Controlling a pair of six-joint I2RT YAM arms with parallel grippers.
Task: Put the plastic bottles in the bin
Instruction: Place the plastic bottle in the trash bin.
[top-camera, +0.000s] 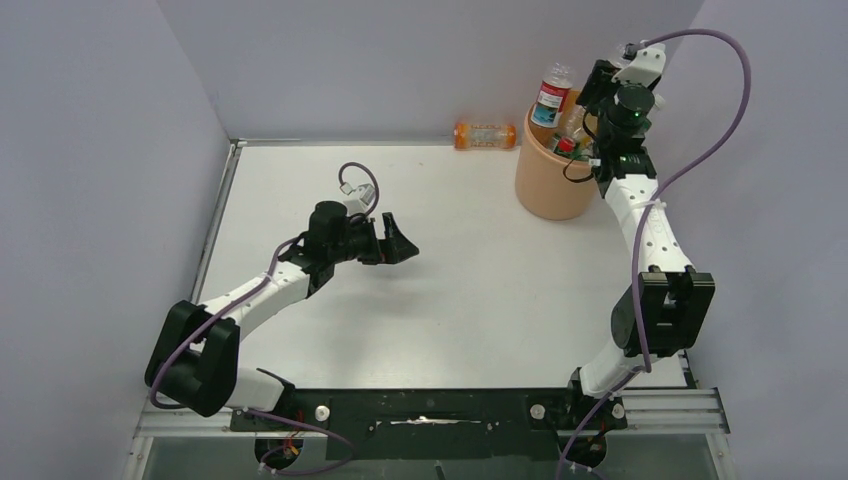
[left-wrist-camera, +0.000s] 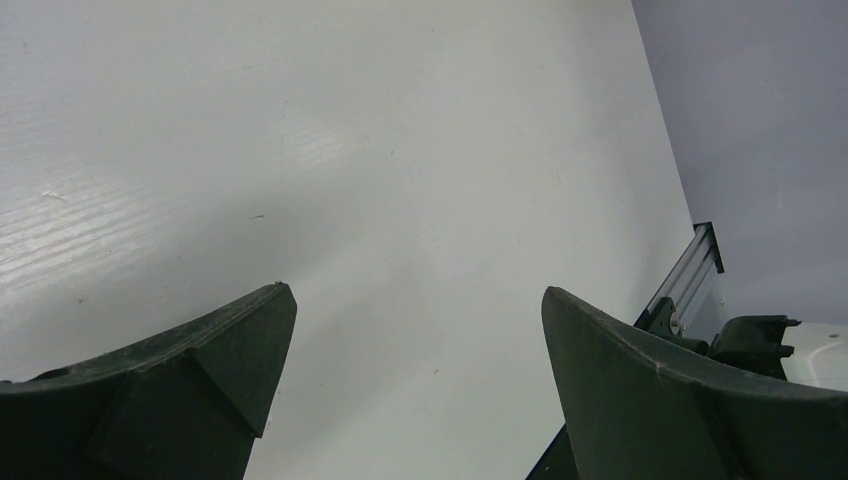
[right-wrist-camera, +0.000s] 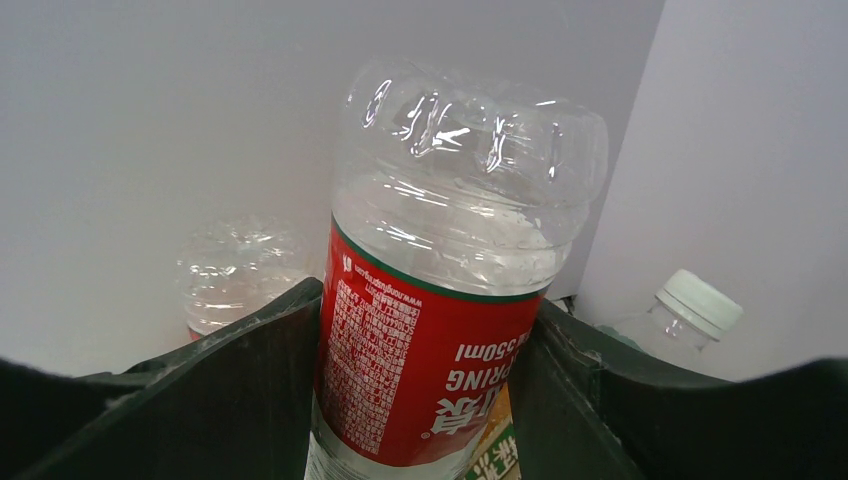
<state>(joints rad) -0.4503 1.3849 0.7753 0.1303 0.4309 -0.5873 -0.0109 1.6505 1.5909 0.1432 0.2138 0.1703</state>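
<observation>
From above, the bin (top-camera: 548, 190) is standing at the back right of the table (top-camera: 450, 300), close to the back wall. Some bottles are poking out of it. A tall bottle (top-camera: 552, 98) with a red label is sticking up the highest. An orange bottle (top-camera: 486, 135) is lying on its side at the back edge of the table, just beside the bin on its left. The right arm (top-camera: 650, 230) is reaching over the right side of the bin. The left arm (top-camera: 270, 290) is stretching over the middle of the table, well apart from the bin. The left fingers (top-camera: 400, 243) are spread wide and holding nothing.

From the left wrist, the left fingers (left-wrist-camera: 200, 385) are standing far apart, and white table is showing between them.

From the right wrist, the right fingers (right-wrist-camera: 250, 390) are squeezing a red-label bottle (right-wrist-camera: 440, 300), one finger on each side of the label. It is clear, its bottom end is pointing away from the camera, and its writing is upside down. I cannot tell if it is inside the bin yet. A blurry clear bottle (right-wrist-camera: 235, 270) is showing behind it on the left. A white-capped bottle (right-wrist-camera: 700, 300) is peeking up on the right.
</observation>
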